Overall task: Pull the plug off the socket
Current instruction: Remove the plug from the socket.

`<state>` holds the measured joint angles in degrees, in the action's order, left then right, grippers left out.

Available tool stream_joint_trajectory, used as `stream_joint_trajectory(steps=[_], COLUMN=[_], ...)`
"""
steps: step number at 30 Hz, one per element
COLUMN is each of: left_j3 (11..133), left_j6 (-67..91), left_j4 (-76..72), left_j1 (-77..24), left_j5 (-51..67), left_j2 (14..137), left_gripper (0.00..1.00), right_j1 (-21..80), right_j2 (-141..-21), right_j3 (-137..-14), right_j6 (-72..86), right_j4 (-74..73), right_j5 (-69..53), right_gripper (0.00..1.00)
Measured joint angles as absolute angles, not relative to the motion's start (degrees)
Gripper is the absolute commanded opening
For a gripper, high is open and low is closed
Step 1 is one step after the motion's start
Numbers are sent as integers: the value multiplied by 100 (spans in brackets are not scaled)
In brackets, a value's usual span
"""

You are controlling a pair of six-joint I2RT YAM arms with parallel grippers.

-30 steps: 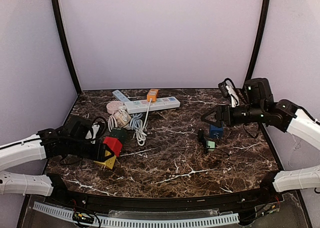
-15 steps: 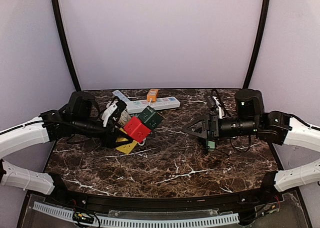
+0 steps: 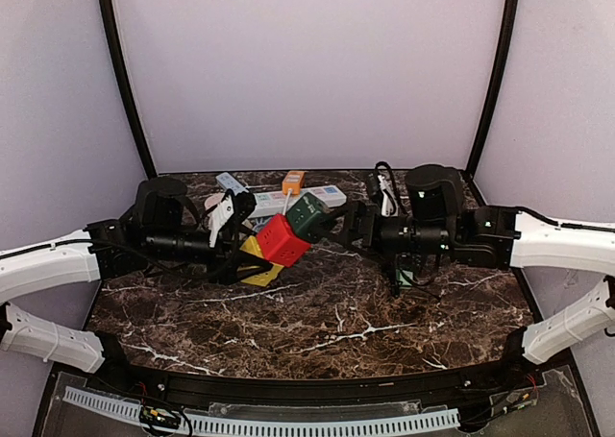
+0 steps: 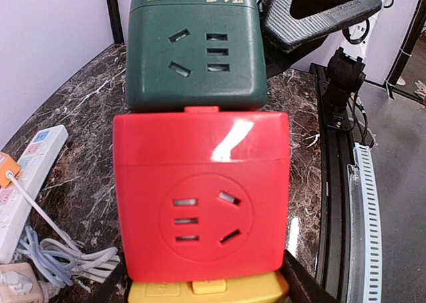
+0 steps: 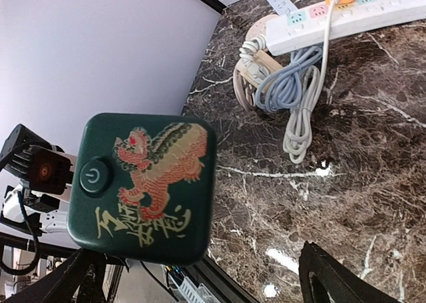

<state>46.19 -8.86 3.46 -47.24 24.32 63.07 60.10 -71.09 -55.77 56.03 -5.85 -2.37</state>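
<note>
Jaws on the left gripper (image 3: 240,261) are clamped on the yellow plastic cube socket (image 4: 206,291) at the base of a three-cube stack, held clear above the dark marble table (image 3: 336,322). Those of the right gripper (image 3: 338,224) stand spread wide and empty. The dark green cube adapter (image 5: 143,186) I need to pull sits at the stack's far end, plugged into the red cube socket (image 4: 200,196), just ahead of my right fingers and not yet between them. I'd advance until both fingers straddle its flat sides, square the wrist, and close firmly. Then I'd draw straight along the stack's axis against a steady left arm, since any twist could bind the pins.
</note>
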Motion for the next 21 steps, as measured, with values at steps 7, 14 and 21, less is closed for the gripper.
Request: stream_joint_trajectory(steps=[7,14,21], left_j3=[4587,4584,4587], left_j6=[-1022,-1052,-1052], left_j4=[327,346,344], left_j1=[-4790,-4877,-4871], left_j5=[2272,2311,2287], left_j2=[6189,6233,6342], left_gripper=[1,1,9], right_j1=[6110,6158,6217], right_j2=[-7634,-7830,-7867], right_j3=[-5994,-6040,-6077], right_j6=[5583,5551,5544], right_j4=[-106,204,56], right_j5=[-189,-141,27], right_gripper=[82,36,0])
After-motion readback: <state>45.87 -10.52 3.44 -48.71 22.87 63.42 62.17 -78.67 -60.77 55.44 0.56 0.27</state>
